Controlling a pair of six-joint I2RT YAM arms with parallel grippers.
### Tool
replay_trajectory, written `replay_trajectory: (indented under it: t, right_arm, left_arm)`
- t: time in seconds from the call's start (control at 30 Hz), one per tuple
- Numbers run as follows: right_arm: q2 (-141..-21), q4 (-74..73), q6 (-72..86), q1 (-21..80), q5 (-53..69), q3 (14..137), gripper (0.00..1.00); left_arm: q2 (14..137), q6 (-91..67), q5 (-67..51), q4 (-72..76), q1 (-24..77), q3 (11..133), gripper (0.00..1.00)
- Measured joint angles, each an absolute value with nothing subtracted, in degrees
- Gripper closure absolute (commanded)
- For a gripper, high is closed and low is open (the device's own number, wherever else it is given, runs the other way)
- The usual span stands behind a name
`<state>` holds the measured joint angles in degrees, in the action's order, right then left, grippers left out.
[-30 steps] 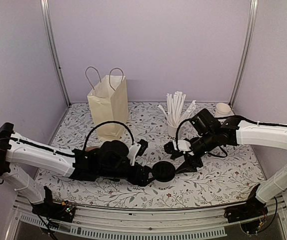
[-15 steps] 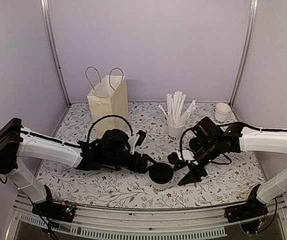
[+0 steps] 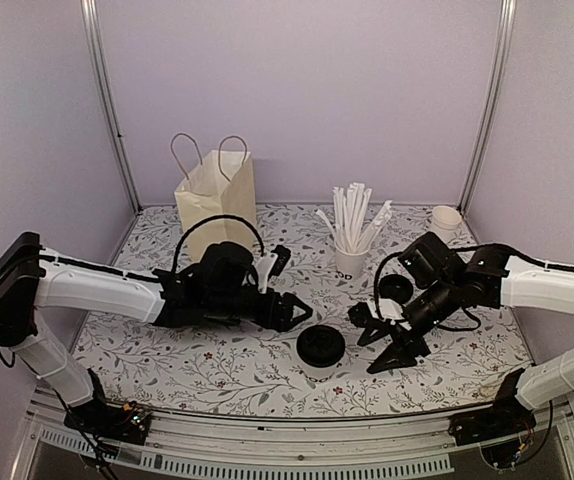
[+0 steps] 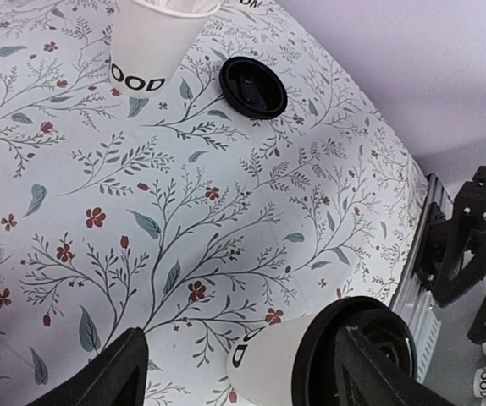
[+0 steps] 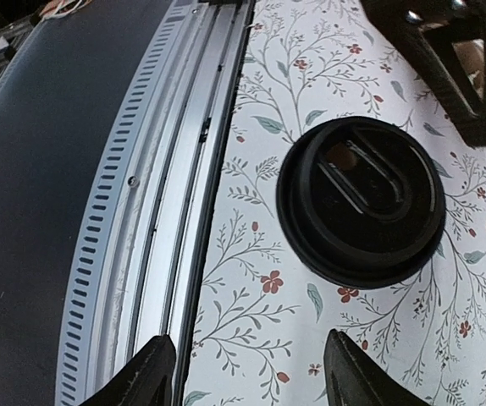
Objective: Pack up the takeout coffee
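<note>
The takeout coffee [image 3: 321, 349] is a white cup with a black lid, standing upright near the table's front middle. In the left wrist view the takeout coffee [image 4: 287, 359] shows dark lettering and lies low, just beyond the right finger. My left gripper [image 3: 294, 307] is open and hovers just behind and to the left of the cup, holding nothing. My left gripper [image 4: 243, 381] has tablecloth and part of the cup in view between its fingertips. My right gripper [image 3: 380, 345] stands open to the right of the cup, empty. From my right gripper [image 5: 251, 381] the black lid [image 5: 360, 201] lies ahead, apart from the fingers.
A cream paper bag [image 3: 217, 214] with handles stands at the back left. A white cup of straws [image 3: 350, 258] stands at the back middle, a loose black lid [image 3: 395, 288] beside it and stacked cups [image 3: 445, 221] at the back right. The metal table rail [image 5: 175, 169] runs close by.
The left gripper has drawn back from the cup toward the back left, leaving it standing. The right gripper has moved nearer the front edge, to the cup's right.
</note>
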<state>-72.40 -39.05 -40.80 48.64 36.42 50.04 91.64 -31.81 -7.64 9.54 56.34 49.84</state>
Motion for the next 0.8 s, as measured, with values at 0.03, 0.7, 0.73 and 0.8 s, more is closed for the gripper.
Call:
replay_trajectory:
  t: [0.03, 0.7, 0.73, 0.8]
  right_arm:
    - [-72.4, -38.6, -39.9, 48.2, 36.4, 50.1, 0.45]
    - [-95.9, -39.1, -26.1, 36.8, 55.7, 57.3, 0.54]
    - [-96.8, -39.6, -26.1, 36.8, 56.9, 57.8, 0.53]
    - [-98.3, -40.3, -26.2, 36.8, 59.3, 58.9, 0.54]
  left_arm:
    - [91.2, -32.2, -7.9, 9.7, 56.3, 49.7, 0.22]
    - [96.1, -40.6, -9.9, 14.7, 63.2, 49.3, 0.32]
    - [96.2, -40.8, -10.0, 15.3, 63.2, 49.0, 0.33]
    - [96.5, -41.0, -10.3, 16.5, 63.2, 48.8, 0.34]
